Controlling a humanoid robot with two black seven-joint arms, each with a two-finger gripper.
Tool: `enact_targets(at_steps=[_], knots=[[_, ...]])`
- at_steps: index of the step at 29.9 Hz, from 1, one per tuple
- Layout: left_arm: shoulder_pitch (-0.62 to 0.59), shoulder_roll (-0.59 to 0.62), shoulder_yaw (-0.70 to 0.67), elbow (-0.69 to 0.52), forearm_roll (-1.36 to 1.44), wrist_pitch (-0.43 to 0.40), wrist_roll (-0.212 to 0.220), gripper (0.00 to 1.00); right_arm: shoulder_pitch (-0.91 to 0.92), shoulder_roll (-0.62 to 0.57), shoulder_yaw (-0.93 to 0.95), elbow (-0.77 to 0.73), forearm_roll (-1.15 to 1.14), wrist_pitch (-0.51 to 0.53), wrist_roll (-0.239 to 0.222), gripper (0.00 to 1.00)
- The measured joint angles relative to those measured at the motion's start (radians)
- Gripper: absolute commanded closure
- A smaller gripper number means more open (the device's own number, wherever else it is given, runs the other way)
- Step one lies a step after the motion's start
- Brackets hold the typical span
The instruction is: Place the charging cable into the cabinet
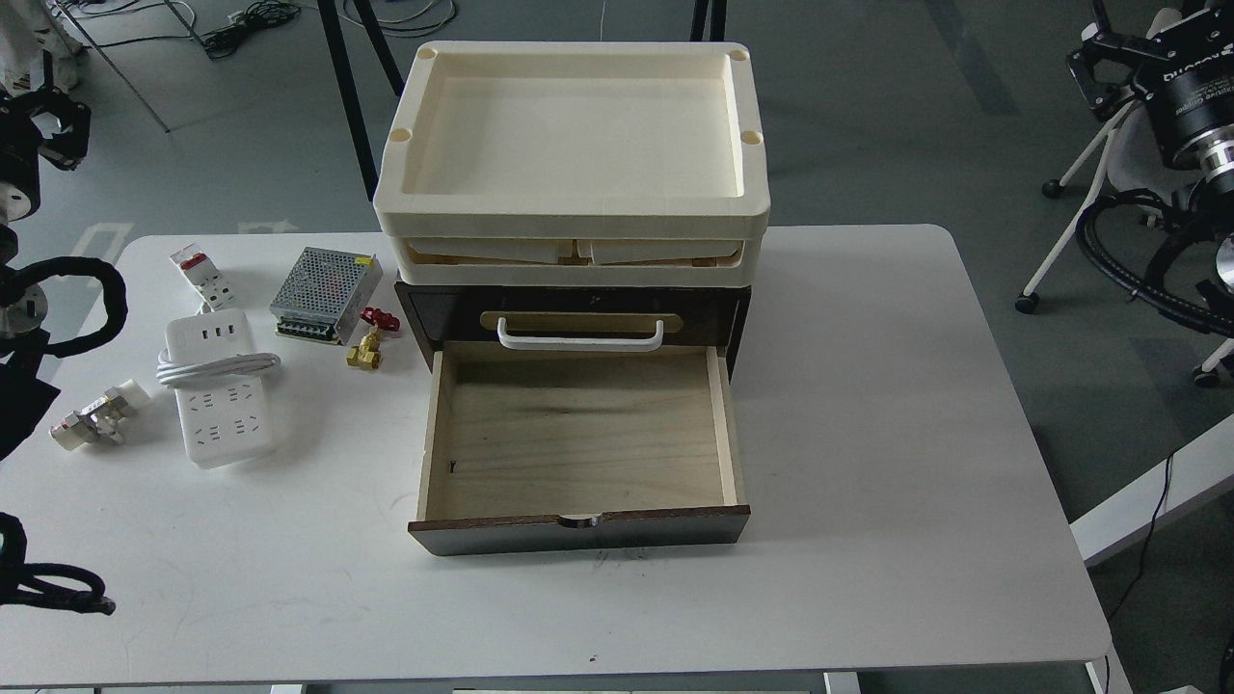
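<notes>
The charging cable (220,395), a white power strip with its thick cord looped across it, lies flat on the white table (868,434), left of the cabinet. The cabinet (578,318) is a dark brown drawer unit with a white bar handle. Its lower pale plywood drawer (578,434) is pulled out toward me and holds nothing. My left gripper (53,120) is a dark shape at the top left, far from the cable. My right gripper (1104,67) hangs off the table at the top right. Neither gripper's fingers can be told apart.
Cream trays (574,207) are stacked on the cabinet. Left of it lie a small white breaker with a red switch (202,275), a perforated metal box (323,294), a brass valve with a red handle (369,342) and a small fitting (96,414). Black cable loops (67,308) cross the left edge.
</notes>
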Motion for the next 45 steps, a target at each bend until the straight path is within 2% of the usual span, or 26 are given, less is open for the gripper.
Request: enact_targets(at_steps=[13,21,24,26,30,32,38,45], knots=[[0.037,-0.002,-0.061,0.051,-0.073,0.0,0.0,0.0,0.0,-0.017,0.018,0.005,0.0,0.0,0.0,0.0],[0.073,0.001,-0.171,-0.011,-0.112,0.0,0.0,0.0,0.0,-0.022,0.017,0.005,0.001,0.0,-0.001,0.0],[0.084,0.094,-0.16,-0.105,-0.107,0.0,0.0,0.0,0.0,-0.037,0.017,0.005,0.001,0.0,-0.001,0.0],[0.107,0.186,-0.139,-0.219,-0.09,0.0,0.0,0.0,0.0,-0.049,0.017,0.005,0.001,0.0,-0.001,0.0],[0.143,0.445,-0.118,-0.497,-0.01,0.0,0.0,0.0,-0.006,-0.065,0.018,0.005,0.001,0.0,-0.001,0.0],[0.147,0.548,-0.119,-0.582,0.055,0.0,0.0,0.0,-0.012,-0.069,0.018,0.005,0.001,0.0,-0.001,0.0],[0.147,0.7,-0.18,-0.623,0.356,0.0,0.0,0.0,-0.024,-0.079,0.018,0.005,0.002,0.0,-0.001,0.0],[0.144,0.734,-0.424,-0.647,0.918,0.0,0.0,0.0,-0.033,-0.096,0.018,0.003,0.002,0.0,-0.001,0.0]])
